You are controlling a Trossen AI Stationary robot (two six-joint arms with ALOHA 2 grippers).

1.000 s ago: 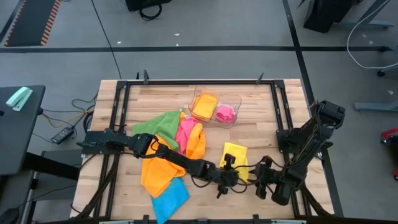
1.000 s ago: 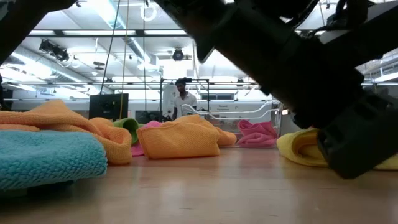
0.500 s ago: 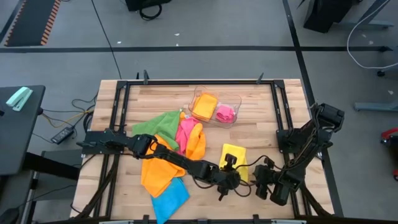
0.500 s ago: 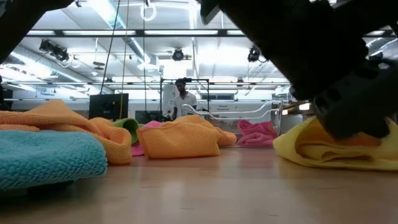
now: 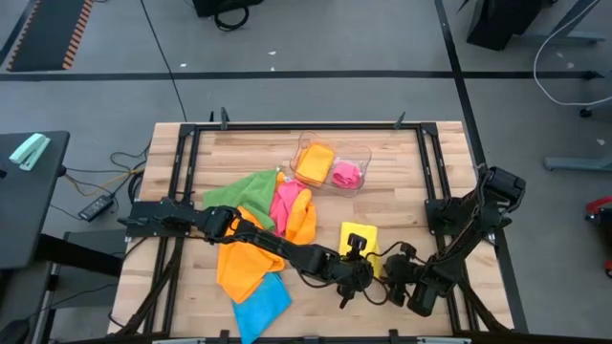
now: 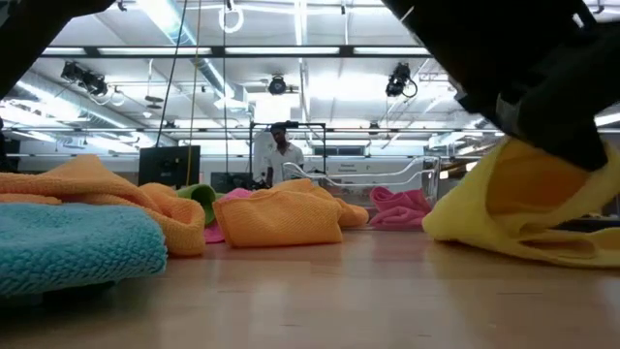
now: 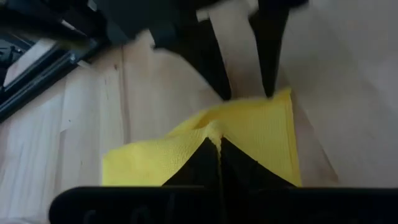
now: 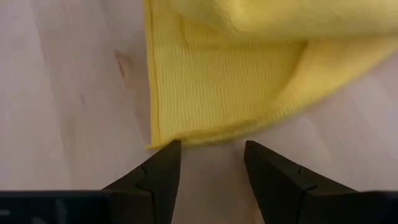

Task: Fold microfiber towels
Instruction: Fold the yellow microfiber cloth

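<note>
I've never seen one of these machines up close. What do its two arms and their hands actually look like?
Both arms are black and slender, built of jointed segments, with thin black cables looping beside them. Each ends in a hand: the left hand and the right hand. A hand is just two flat, dark, tapered fingers, plain and unmarked, on a dark bar.

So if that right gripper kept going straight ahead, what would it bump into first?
Most likely the yellow towel: the open right gripper points at its near edge, just ahead of its fingertips on the wooden table. The left gripper already pinches that towel.
</note>
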